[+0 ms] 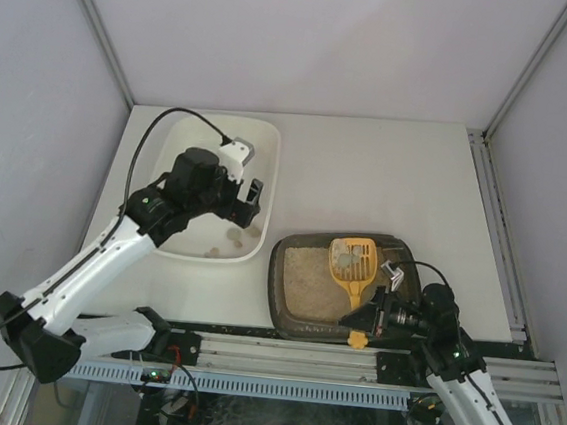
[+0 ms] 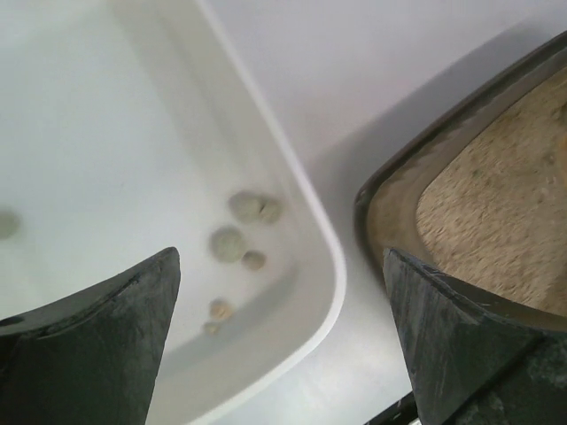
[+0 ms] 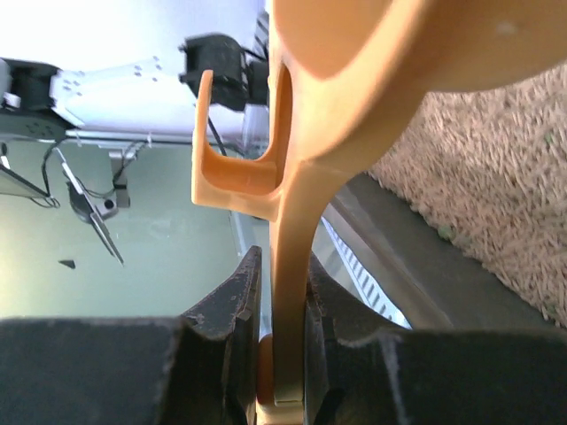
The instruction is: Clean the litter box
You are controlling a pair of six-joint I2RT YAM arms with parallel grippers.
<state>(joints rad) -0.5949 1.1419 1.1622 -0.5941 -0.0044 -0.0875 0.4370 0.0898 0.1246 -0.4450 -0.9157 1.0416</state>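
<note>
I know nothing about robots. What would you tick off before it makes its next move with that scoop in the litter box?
1. Grip on the tool: the right gripper is shut on the scoop handle. Ok.
2. Scoop position: its slotted head lies over the litter box. Ok.
3. Load in the scoop: it holds a few grey clumps. Ok.
4. Dump spot: the white tub sits right beside the box and holds a few clumps. Ok.
5. Clear path to the tub: the left gripper, open and empty, hangs above the tub's near corner and may be in the way. Not ok.
6. Clumps left in the sand: cannot tell.
</note>
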